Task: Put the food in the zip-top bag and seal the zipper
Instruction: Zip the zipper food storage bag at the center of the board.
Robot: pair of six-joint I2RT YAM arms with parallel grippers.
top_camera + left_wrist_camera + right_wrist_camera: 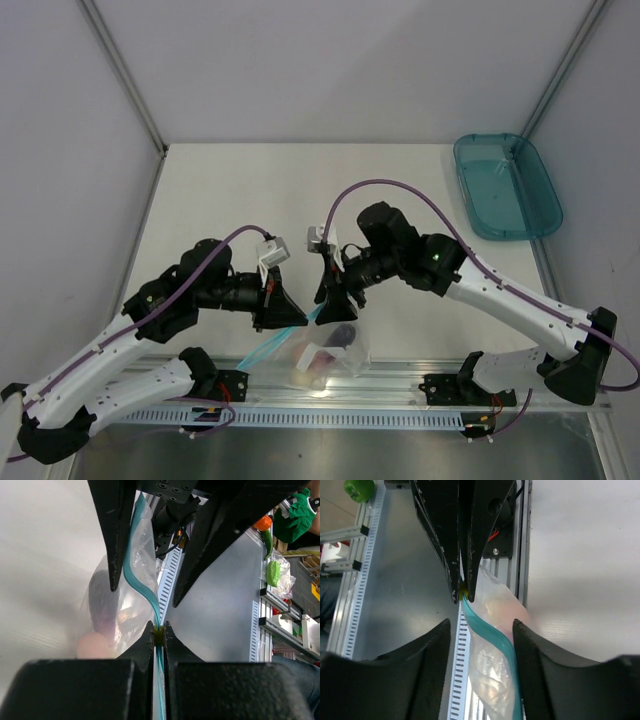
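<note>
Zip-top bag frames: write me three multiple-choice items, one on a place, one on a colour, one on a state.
1. Where is the zip-top bag?
A. at the near edge of the table
B. against the far wall
C. hanging off the table's left side

2. What colour is the zipper?
A. red
B. teal-blue
C. yellow

3. The left end effector is:
A. open above the bag
B. out of view
C. shut on the zipper

Answers: 1 A, the top view shows it there; 2 B, the strip reads teal in both wrist views; 3 C, the left wrist view shows it pinched closed on the strip.
</note>
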